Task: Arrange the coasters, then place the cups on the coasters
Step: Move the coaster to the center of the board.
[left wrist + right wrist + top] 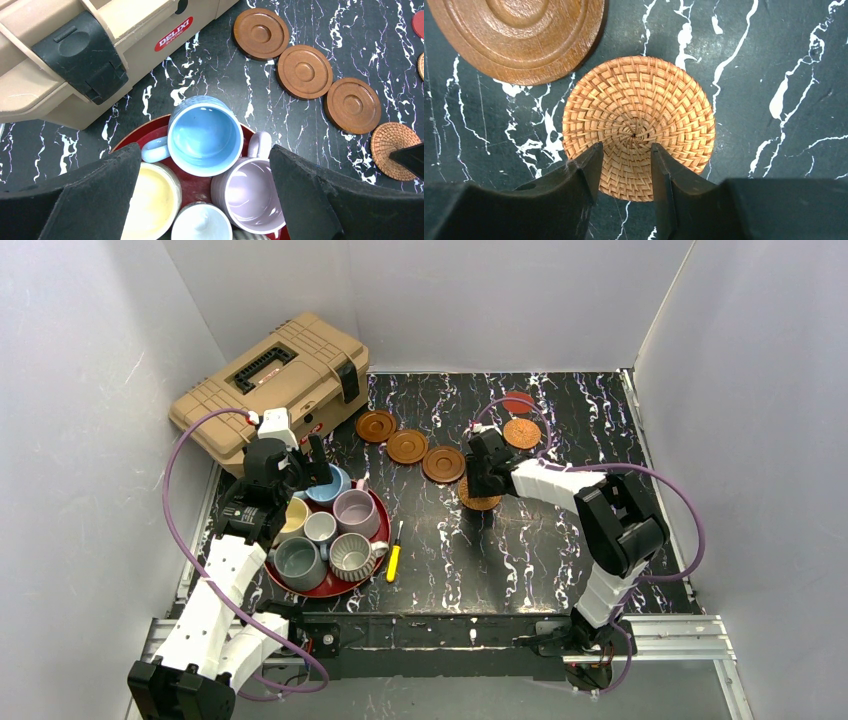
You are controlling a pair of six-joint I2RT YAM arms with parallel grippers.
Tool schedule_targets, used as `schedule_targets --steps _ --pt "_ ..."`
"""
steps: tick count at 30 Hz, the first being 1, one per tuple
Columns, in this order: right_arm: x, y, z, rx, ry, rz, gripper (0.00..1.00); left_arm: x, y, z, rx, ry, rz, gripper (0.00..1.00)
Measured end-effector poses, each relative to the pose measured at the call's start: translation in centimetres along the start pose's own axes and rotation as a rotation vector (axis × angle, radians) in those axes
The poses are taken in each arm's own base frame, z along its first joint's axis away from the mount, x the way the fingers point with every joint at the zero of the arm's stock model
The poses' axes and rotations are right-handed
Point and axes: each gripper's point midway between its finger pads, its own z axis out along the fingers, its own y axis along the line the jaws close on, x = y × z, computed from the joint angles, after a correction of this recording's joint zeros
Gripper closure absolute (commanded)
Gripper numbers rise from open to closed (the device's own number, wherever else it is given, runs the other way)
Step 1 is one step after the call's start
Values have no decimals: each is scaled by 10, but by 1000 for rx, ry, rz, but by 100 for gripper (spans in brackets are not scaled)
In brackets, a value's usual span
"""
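1. The right gripper [625,150] has its jaws narrowly apart over the near part of a woven coaster [639,100]. Weave shows in the gap, so nothing is clamped. Whether the tips touch it I cannot tell.
2. That coaster lies flat on the tabletop [774,60], just beside the end wooden coaster [519,35] of a diagonal row of three, with a thin gap between them.
3. Risk: the disc is thin and lies flat, so jaws closing on it would likely slip off the rim. A push from the tips could shove it against its wooden neighbour or out of line.
4. Risk: the weave looks rough, so a fingertip could snag it and drag it along when lifting away.
5. Look: round and orange-brown, woven tightly outward from a small centre, with an even edge and no visible damage.
6. The left gripper [205,150] hangs wide open and holds nothing, above the light blue mug [205,120] on the red tray [196,185].
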Motion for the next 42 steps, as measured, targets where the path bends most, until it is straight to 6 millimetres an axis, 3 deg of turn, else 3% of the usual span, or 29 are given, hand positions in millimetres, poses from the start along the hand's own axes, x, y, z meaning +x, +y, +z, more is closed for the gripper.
schedule_targets --steps 29,42 --pt "-4 2 2 18 -26 22 52 0 0 0 0 0 0 1" --pt "1 4 -5 4 -1 27 37 0 0 0 0 0 0 1"
